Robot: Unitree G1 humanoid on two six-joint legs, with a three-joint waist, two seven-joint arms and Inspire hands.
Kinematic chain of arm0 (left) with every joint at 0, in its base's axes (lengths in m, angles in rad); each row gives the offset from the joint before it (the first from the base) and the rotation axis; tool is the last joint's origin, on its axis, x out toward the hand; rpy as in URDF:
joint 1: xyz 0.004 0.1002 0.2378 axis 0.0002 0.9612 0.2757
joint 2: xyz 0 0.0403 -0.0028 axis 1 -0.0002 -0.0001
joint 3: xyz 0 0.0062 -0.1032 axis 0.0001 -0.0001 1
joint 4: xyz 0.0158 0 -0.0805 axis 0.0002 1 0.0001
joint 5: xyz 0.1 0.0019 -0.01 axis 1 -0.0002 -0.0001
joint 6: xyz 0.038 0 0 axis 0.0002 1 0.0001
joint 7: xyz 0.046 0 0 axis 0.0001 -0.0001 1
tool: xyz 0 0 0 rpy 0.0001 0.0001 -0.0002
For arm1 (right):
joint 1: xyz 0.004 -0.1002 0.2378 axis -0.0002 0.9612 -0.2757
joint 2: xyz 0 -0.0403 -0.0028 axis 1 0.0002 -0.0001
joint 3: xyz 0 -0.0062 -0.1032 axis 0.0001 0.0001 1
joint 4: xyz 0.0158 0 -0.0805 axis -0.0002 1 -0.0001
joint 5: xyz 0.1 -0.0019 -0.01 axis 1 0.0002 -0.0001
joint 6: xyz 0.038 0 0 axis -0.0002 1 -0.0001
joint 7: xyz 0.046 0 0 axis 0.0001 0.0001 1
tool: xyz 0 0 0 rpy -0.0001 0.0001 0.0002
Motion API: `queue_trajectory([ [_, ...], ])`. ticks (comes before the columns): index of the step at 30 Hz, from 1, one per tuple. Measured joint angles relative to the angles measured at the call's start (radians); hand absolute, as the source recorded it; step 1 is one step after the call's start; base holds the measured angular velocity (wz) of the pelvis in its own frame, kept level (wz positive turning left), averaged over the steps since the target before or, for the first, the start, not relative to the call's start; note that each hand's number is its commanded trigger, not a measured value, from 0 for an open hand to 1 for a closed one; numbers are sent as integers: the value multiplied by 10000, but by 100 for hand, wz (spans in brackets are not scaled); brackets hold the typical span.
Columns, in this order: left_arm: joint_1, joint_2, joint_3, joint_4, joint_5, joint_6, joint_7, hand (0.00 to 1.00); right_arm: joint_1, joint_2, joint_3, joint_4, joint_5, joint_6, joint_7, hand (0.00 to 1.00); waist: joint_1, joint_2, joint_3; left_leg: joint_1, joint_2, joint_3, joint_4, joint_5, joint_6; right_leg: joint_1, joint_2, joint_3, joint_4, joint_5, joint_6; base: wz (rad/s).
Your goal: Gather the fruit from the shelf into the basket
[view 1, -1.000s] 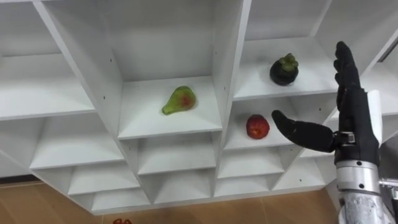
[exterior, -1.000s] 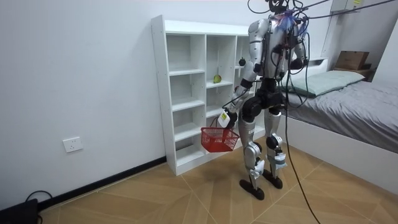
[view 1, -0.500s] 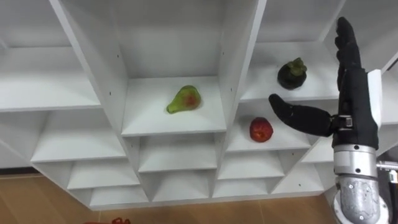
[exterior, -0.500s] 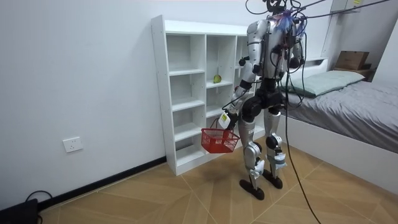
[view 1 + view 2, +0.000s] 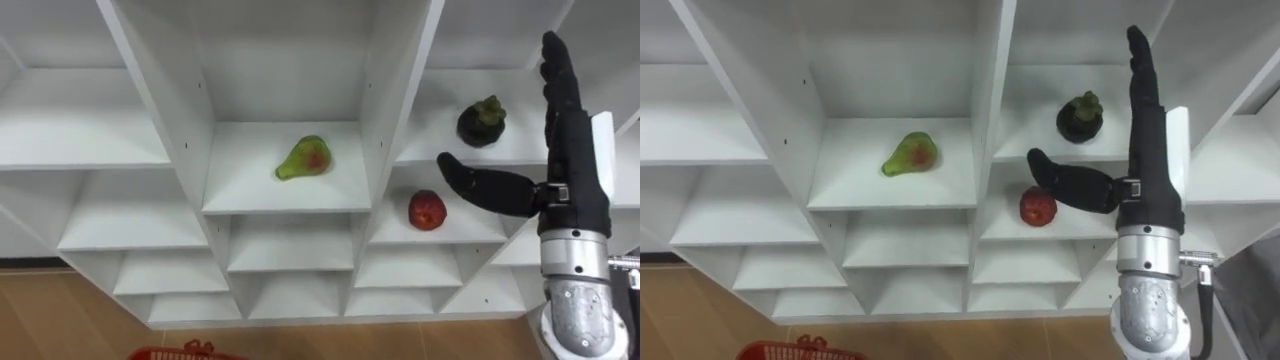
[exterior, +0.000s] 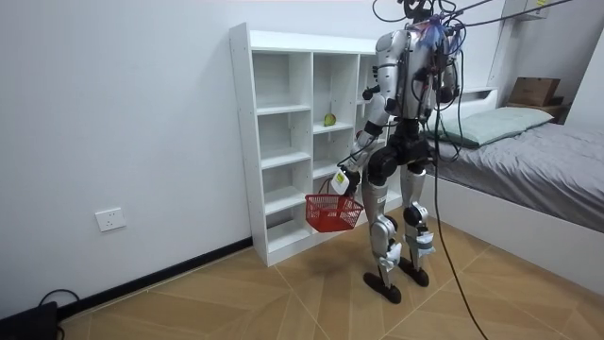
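A green-red pear (image 5: 304, 158) lies in the middle compartment of the white closet shelf (image 5: 388, 110). In the column to its right, a dark mangosteen (image 5: 482, 121) sits on the upper shelf and a red apple (image 5: 427, 209) on the shelf below. My right hand (image 5: 562, 150) is raised in front of that column, open, fingers straight up and thumb pointing left toward the apple, holding nothing. In the room view I stand facing the closet, and a red basket (image 6: 333, 212) hangs from my left hand (image 6: 342, 180), low at my side. The basket's rim (image 5: 190, 352) shows at the bottom edge.
The other shelf compartments hold nothing. Wooden floor (image 5: 60, 320) lies below the closet. In the room view a bed (image 6: 538, 151) with a cardboard box (image 6: 533, 90) stands close behind me, at the room view's right.
The eye view has shifted, so the shelves sit slightly further right and the basket's rim has come into view at the bottom. My right hand keeps its raised, open pose.
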Motion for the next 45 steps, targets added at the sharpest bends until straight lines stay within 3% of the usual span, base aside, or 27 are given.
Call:
queue_trajectory([
  [7, 125, 4, -8, 0, -5, 14, 67, 100, -1017, -32, -171, 1194, 334, 192, -23, 0, -12, -76, 18, 0, -2, -3, 13, 2, -1, 3, 1, 43, 0, 0, 0, 0],
  [22, 221, 11, -38, -18, -11, 67, 693, 100, -1425, -137, -361, 1949, 666, 212, -246, 0, -24, -57, 46, -71, -8, -106, 176, 6, -6, 64, -24, -95, -3, 0, 0, 2],
  [45, 493, -21, -232, -556, -14, 287, 606, 100, -1956, -250, -369, 3029, 668, 651, 104, 0, -3, -103, 38, -44, -77, -448, 189, 72, -15, 214, -76, -356, -7, -1, 1, 4],
])
